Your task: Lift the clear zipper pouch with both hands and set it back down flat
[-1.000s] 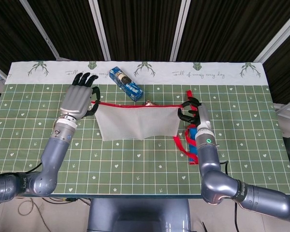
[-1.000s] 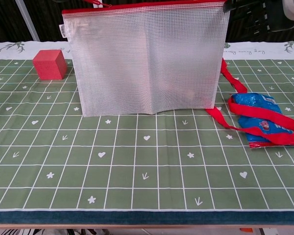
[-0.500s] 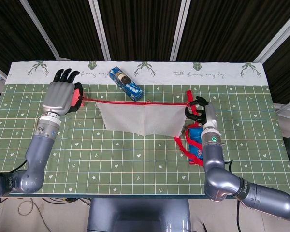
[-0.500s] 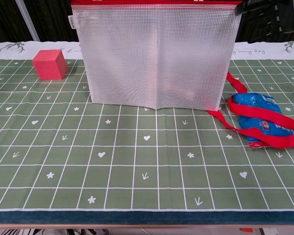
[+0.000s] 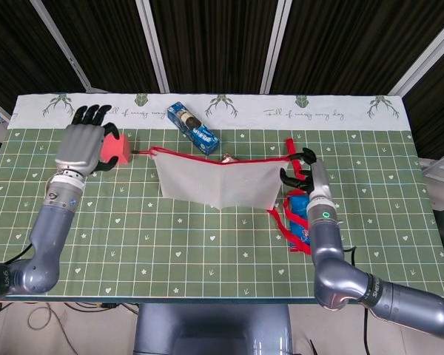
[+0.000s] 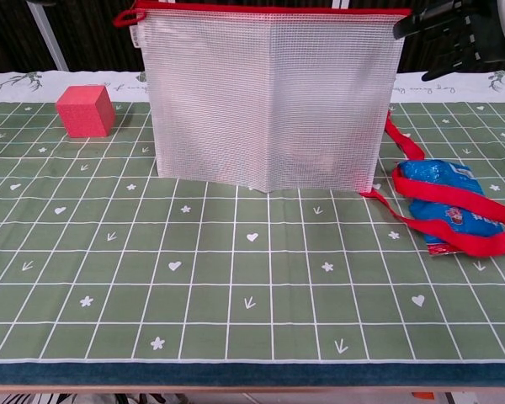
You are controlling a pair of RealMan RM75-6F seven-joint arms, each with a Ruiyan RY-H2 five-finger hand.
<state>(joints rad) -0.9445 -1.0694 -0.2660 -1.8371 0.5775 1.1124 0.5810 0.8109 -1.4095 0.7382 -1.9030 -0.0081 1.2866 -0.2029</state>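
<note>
Since the earlier frames your left hand (image 5: 80,146) has drifted out toward 9 o'clock and no longer holds the clear zipper pouch (image 5: 218,183); it now sits apart from the pouch's red zipper edge, fingers spread and holding nothing, just in front of the red block (image 5: 118,150) as the head view sees it. Your right hand (image 5: 302,168) is open at the pouch's top corner on the 3 o'clock side, and from the chest view its dark fingers (image 6: 442,18) reach in at the upper right. The pouch is upright, its zipper edge along the top, its lower edge close to the green gridded mat on the desk (image 6: 236,286); whether it touches the mat you cannot tell from either view. The free corner on the 9 o'clock side shows a small red pull loop (image 6: 124,17) with nothing gripping it. At 3 o'clock of the pouch, a blue packet (image 6: 448,202) lies on the mat with a red strap (image 6: 438,220) looped over it. Toward 12 o'clock, a blue box (image 5: 193,127) lies at an angle near the mat's white border.
</note>
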